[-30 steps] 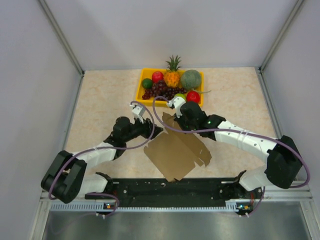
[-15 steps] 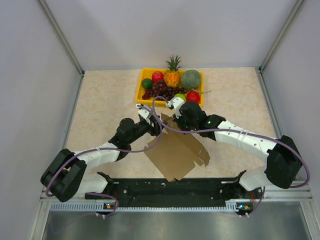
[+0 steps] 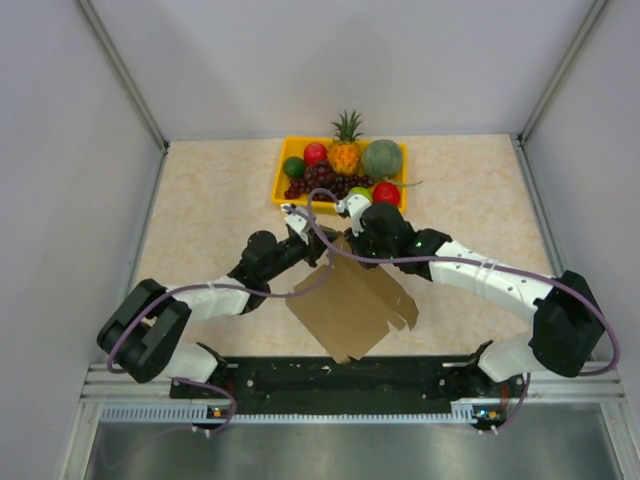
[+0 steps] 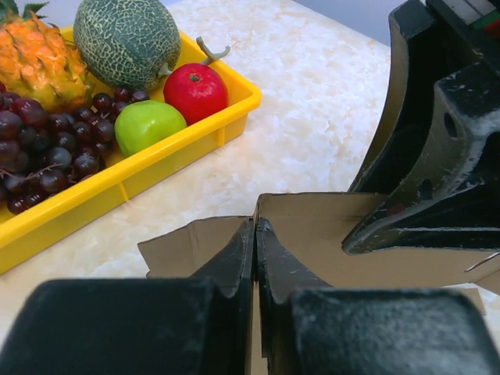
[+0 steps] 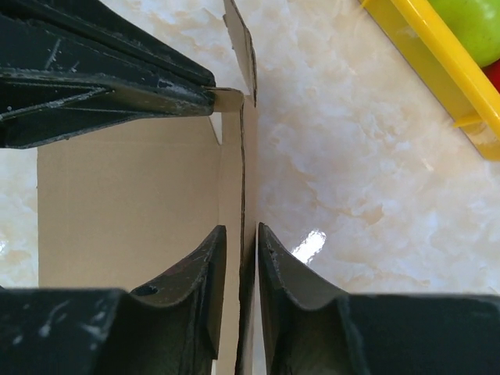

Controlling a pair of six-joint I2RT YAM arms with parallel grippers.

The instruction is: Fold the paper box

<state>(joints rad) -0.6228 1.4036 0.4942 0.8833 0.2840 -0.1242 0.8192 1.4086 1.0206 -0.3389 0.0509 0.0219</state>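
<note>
Left gripper seen clamped onto raised flap edge of paper box. Yellow fruit tray set beyond, near far edge of table.

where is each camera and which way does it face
top external: above and behind the arms, looking down on the beige marble-patterned table; both arms show whole, meeting over the brown cardboard box blank.
left wrist: on the left arm, looking along the left pincer, shut on a box flap, toward the yellow plastic fruit tray.
right wrist: on the right arm, looking down past the right pincer, straddling a box wall.
shared: both wrist views show the box and the tray's rim.
</note>
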